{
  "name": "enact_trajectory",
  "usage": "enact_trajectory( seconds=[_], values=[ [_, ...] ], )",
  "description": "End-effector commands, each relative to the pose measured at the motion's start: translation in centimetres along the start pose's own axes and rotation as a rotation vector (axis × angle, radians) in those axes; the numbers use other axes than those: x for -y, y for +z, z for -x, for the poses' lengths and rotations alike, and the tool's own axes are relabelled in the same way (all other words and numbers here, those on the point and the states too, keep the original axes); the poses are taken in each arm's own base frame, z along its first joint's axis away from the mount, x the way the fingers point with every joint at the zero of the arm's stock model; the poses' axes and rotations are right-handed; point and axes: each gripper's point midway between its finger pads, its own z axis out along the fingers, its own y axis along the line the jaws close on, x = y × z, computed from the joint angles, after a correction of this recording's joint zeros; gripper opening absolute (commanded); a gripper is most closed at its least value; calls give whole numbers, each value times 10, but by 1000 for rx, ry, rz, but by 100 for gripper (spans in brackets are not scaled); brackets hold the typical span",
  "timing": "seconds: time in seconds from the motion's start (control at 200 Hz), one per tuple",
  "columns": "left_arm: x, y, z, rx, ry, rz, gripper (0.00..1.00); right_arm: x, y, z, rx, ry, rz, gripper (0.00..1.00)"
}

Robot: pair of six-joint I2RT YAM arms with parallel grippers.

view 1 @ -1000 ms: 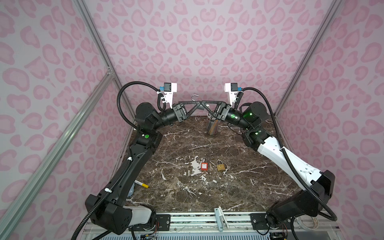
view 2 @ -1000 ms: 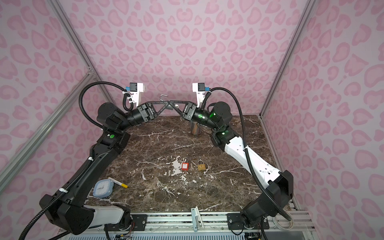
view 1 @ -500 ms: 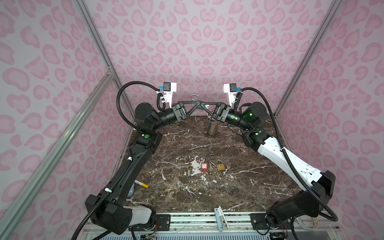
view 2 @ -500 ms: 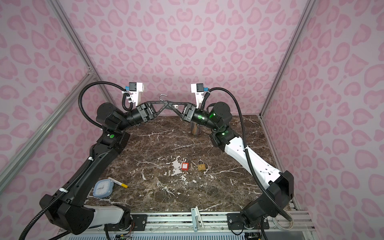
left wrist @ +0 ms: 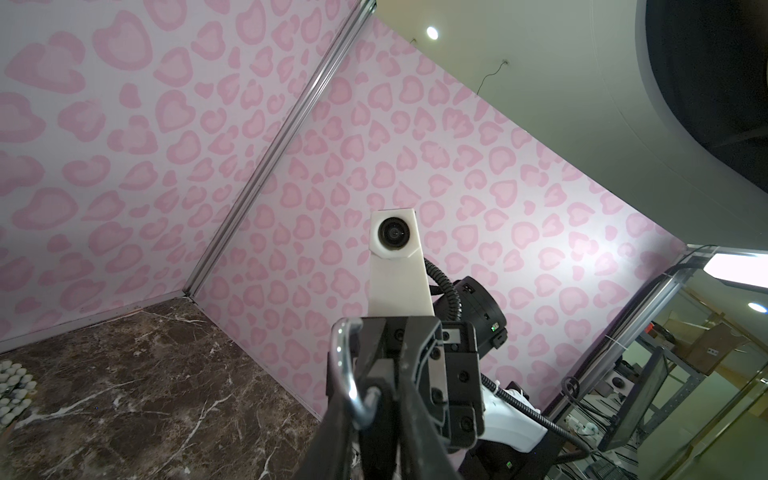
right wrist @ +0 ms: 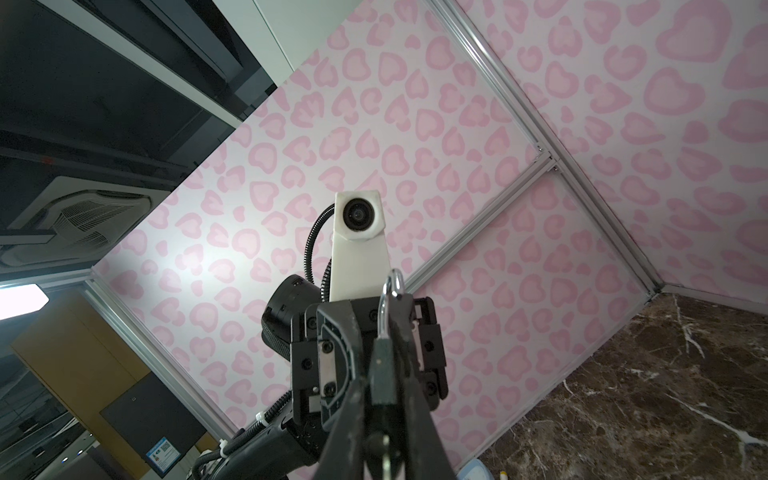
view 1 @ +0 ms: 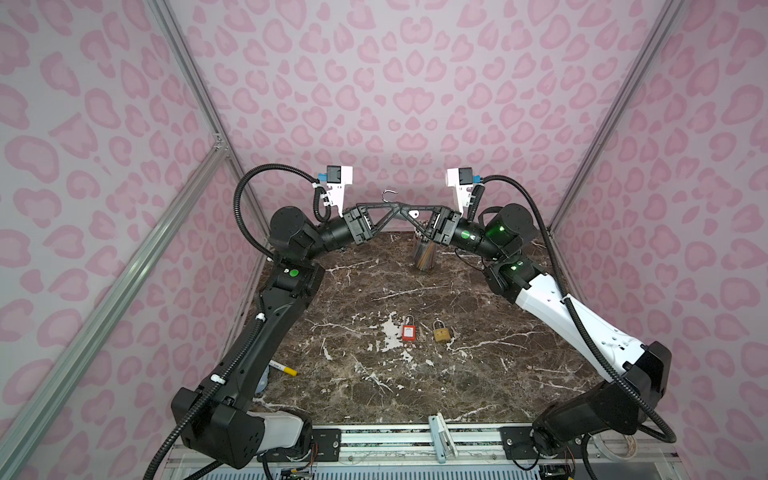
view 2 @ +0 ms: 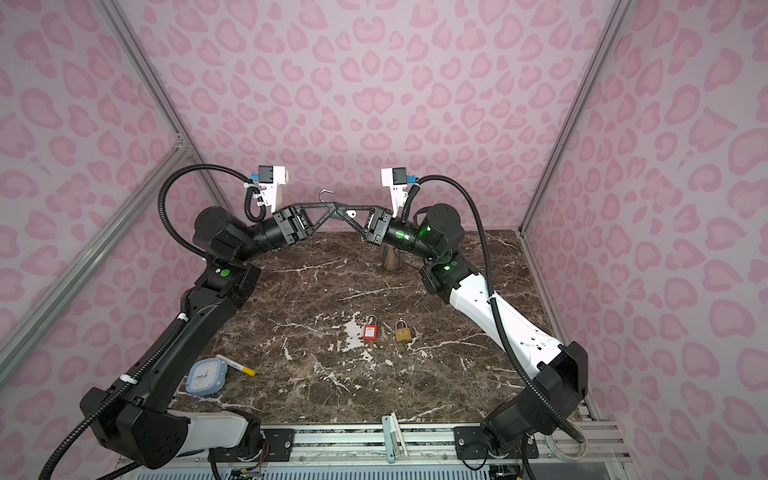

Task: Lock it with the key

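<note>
- Padlock point(right wrist: 382, 374): dark, flat-sided body. It is held in the air at the back of the cell, where the two claws meet tip to tip, well above the counter point(view 1: 478, 395).
- Shackle point(view 1: 388, 193): bright steel and swung open, with its hooked end free. It stands up above the claw tips in both top views.
- Key point(view 1: 412, 213): the silver head shows just beside the padlock, on the right claw's side.
- Left claw point(view 1: 397, 208): narrow, with its fingers flanking the padlock body. Cannot tell whether the pads press on it.
- Right claw point(view 1: 407, 212): narrow, pinched on the padlock body.
- Pencil cup point(view 1: 424, 255): upright near the counter's back edge, under the right claw and well below the tips.
- Counter middle: red padlock point(view 1: 408, 331) and brass padlock point(view 1: 441, 332) lie flat, side by side but apart, with bare marble all round them.
- Left edge: marker point(view 2: 236, 365) and blue clock point(view 2: 206, 376) lie just beside the left arm.
- Pink patterned walls point(view 1: 415, 83) close three sides, and the back one is near behind the claws.
- A metal rail point(view 1: 374, 440) runs along the front edge.
</note>
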Motion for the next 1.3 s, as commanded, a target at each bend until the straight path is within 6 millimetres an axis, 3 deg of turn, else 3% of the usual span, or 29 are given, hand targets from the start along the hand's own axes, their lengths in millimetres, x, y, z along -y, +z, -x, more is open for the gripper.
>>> enact_trajectory(
  seconds=[0.0, 0.04, 0.095, 0.405, 0.76, 1.295],
  values=[
    [0, -1, 2, 10, 26, -5, 32, -4, -1, 3, 10, -20, 16, 13],
    [-1, -1, 2, 10, 27, -2, 35, 8, -3, -3, 2, -5, -7, 13],
    [-2, -2, 3, 13, 26, 3, 41, 9, -4, -3, 2, -5, -11, 13],
    [-6, -17, 10, 37, 35, 35, 50, 16, -13, -4, 8, -4, -33, 13],
    [-10, -17, 12, 21, -13, 27, 51, 37, -16, -23, -63, 4, -94, 12],
    [-21, -15, 3, -13, -46, 37, 52, 36, -13, -27, -84, 7, -82, 12]
  ],
)
